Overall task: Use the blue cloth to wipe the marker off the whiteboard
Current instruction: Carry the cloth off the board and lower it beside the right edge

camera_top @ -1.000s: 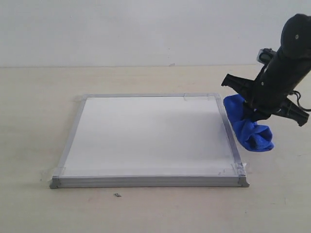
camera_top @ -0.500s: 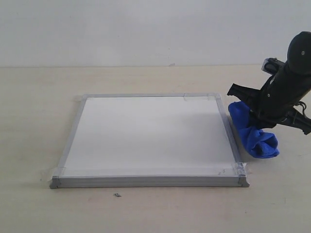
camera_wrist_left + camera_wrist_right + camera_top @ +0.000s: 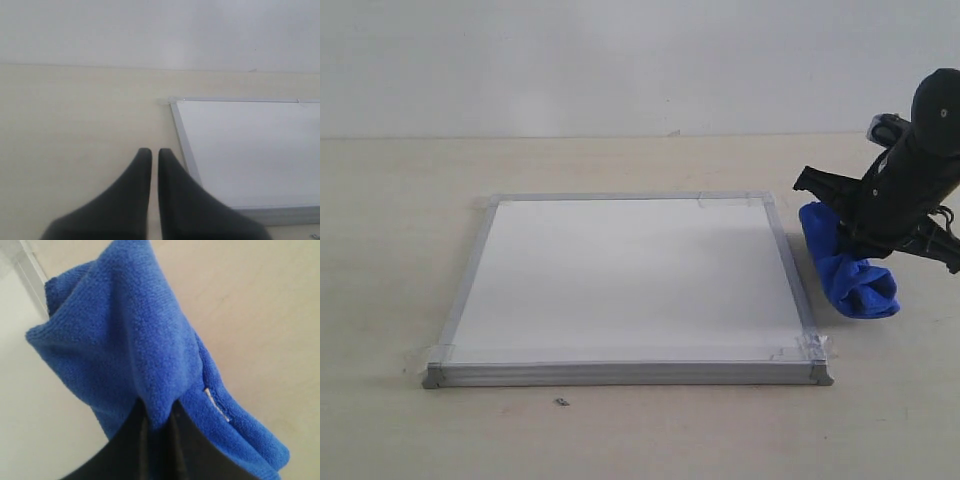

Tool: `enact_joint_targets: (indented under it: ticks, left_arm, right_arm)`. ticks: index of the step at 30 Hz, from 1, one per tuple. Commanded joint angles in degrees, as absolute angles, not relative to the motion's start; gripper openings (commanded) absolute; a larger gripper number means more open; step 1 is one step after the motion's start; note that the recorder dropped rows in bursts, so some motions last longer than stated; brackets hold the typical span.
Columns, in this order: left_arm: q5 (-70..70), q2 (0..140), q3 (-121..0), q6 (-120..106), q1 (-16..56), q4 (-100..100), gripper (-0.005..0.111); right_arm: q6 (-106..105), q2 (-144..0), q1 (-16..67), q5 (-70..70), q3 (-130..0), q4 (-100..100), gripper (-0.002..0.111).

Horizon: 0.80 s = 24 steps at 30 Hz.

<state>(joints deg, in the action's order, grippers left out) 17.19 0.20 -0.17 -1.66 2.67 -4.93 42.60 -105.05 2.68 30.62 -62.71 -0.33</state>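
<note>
The whiteboard (image 3: 630, 285) lies flat on the table, silver-framed with tape at its corners; no red marker lines show on it in any view. Just off its right edge the blue cloth (image 3: 847, 268) hangs bunched just above the table, pinched in my right gripper (image 3: 865, 245). In the right wrist view the cloth (image 3: 130, 340) fills the frame, its fold clamped between the fingers of that gripper (image 3: 160, 417), with the board's frame (image 3: 30, 265) beside it. My left gripper (image 3: 150, 152) is shut and holds nothing, hovering over bare table beside the board's left edge (image 3: 182, 140).
A pale wooden table (image 3: 400, 230) runs back to a white wall (image 3: 620, 60). A tiny dark speck (image 3: 561, 402) lies in front of the board's near edge.
My right gripper has carried the cloth a little to the right, away from the board's right edge, and lowered slightly. The board has not moved.
</note>
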Motion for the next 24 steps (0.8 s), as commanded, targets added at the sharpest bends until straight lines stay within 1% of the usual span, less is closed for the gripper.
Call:
enact_joint_targets:
  ticks: [1,11,16,24]
  left_arm:
    - [16.76,0.0,0.0,-1.75,2.51,-4.85,0.005]
    - [16.76,0.0,0.0,-1.75,2.51,-4.85,0.005]
    - [16.76,0.0,0.0,-1.75,2.51,-4.85,0.005]
    - [16.76,0.0,0.0,-1.75,2.51,-4.85,0.005]
  right_arm:
    - [44.31,-106.2,2.32,32.03,-62.5,-2.93,0.0]
    - [42.95,-107.98,4.06,29.39,-62.5,-1.66,0.0]
    - [43.68,-108.09,4.52,29.69,-62.5,0.9,0.0]
    - [42.71,-108.09,4.52,30.26,-62.5,-1.14,0.0]
